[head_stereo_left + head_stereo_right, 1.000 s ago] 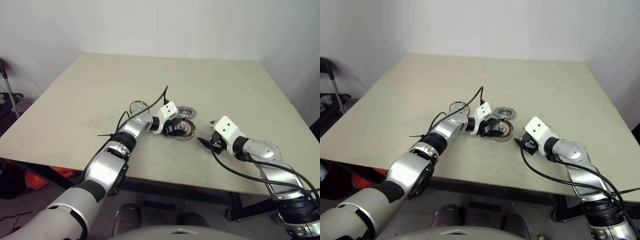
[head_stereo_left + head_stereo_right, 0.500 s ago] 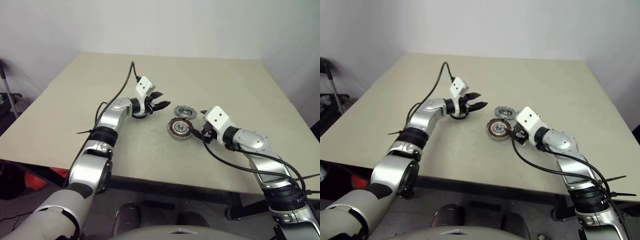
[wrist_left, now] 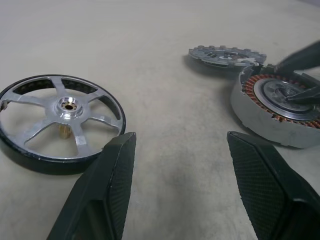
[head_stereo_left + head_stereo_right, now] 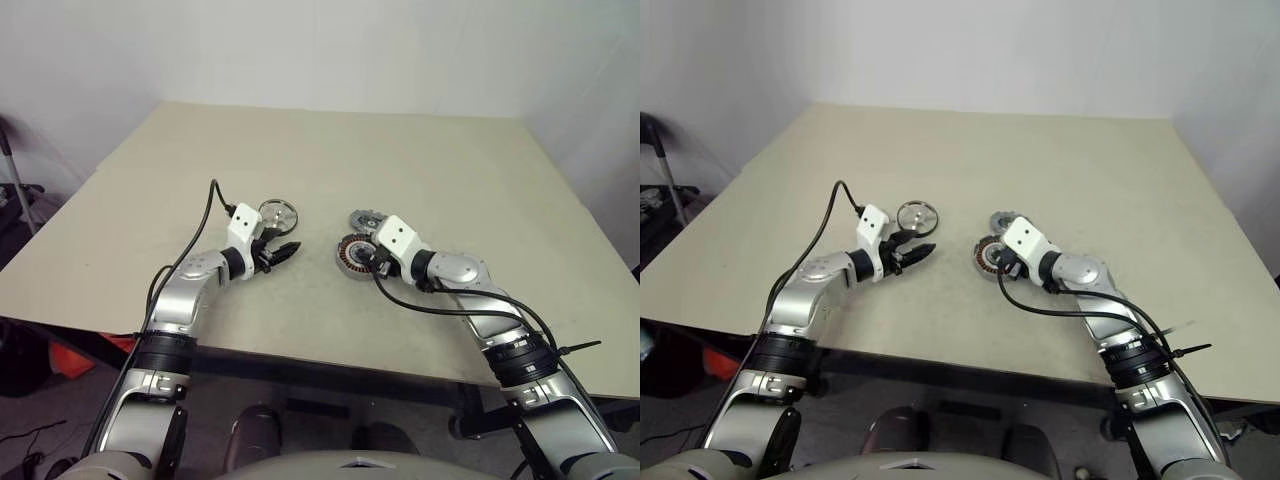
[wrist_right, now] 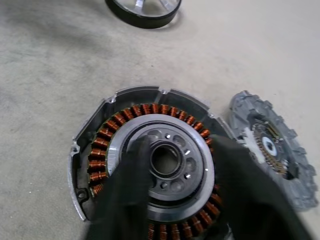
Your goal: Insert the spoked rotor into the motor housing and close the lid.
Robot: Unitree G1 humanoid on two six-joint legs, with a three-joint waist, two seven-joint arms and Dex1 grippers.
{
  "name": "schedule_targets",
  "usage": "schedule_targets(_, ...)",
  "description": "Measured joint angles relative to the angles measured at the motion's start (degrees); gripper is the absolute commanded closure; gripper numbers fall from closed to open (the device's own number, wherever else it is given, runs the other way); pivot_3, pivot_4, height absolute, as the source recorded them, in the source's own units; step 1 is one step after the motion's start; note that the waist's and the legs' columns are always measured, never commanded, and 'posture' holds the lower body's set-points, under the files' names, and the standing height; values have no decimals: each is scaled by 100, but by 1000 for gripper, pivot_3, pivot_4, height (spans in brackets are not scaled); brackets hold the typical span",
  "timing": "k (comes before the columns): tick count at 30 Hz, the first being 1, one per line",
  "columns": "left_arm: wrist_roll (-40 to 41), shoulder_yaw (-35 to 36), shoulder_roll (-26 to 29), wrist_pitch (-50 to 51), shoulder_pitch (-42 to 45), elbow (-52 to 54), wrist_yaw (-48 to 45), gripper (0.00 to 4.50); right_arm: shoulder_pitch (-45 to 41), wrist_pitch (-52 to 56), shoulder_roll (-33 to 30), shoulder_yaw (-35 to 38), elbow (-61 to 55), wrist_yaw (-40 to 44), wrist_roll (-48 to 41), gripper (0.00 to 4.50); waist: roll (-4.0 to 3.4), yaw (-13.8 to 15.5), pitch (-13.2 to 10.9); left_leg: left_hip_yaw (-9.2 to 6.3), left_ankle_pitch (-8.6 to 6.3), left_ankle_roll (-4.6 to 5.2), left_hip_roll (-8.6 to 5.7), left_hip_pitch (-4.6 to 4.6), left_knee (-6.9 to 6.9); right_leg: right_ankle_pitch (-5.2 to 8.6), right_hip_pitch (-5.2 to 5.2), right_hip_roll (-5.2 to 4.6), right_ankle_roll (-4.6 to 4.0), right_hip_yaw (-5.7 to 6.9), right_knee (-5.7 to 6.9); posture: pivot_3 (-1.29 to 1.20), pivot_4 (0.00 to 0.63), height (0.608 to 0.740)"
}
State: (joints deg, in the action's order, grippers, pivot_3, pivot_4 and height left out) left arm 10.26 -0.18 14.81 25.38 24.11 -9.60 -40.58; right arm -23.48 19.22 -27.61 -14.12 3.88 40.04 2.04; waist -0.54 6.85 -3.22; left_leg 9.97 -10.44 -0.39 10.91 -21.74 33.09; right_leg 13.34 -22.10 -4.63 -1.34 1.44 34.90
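Observation:
The spoked rotor [image 3: 60,122], a silver six-spoke wheel with a black rim, lies flat left of centre [image 4: 278,213]. The motor housing [image 5: 150,160], a silver ring with copper windings, sits to its right [image 4: 350,255]. Just behind the housing lies the lid [image 5: 272,150], a grey notched disc [image 4: 362,218]. My left gripper [image 3: 180,150] [image 4: 278,252] is open and empty, low over the table just in front of the rotor. My right gripper [image 5: 182,145] is down over the housing's grey hub, its black fingers [image 5: 135,165] apart on either side of the centre hole.
All three parts lie in the near middle of a beige table [image 4: 450,150], whose front edge runs close below both forearms. A black cable [image 4: 205,215] loops up from the left wrist. A metal stand [image 4: 15,185] is off the table's left side.
My left gripper left the housing, swung up to the left, then came down in front of the rotor. My right gripper moved left onto the housing.

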Motion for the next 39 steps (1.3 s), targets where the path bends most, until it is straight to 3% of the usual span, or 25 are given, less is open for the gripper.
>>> schedule_targets(2,14,-9,9,20,-23,104,74,1450,-37,-86,3,-6,56,49,3,4461,0,-5,0,0,0,0,0,0,0,0,0,0,0,0,0,0,0,740)
schedule_targets(24,75,-175,103,35,-43,114,242,1450,-116,-482,300,-11,544,-83,53,4461,2,-99,2,0,1,-2,-2,11,3,0,12,0,0,-1,3,0,0,740)
schedule_targets(33,83,-177,105,29,-245,112,314,1450,-378,-196,-11,236,21,265,-100,4461,2,-135,2,-1,1,-1,2,4,5,0,4,5,0,-1,3,0,0,740)
schedule_targets(39,84,-177,109,30,-301,125,353,1450,-297,-157,107,197,-19,260,-96,4461,2,-135,2,-1,0,1,2,5,6,0,5,6,0,-1,4,0,0,740)
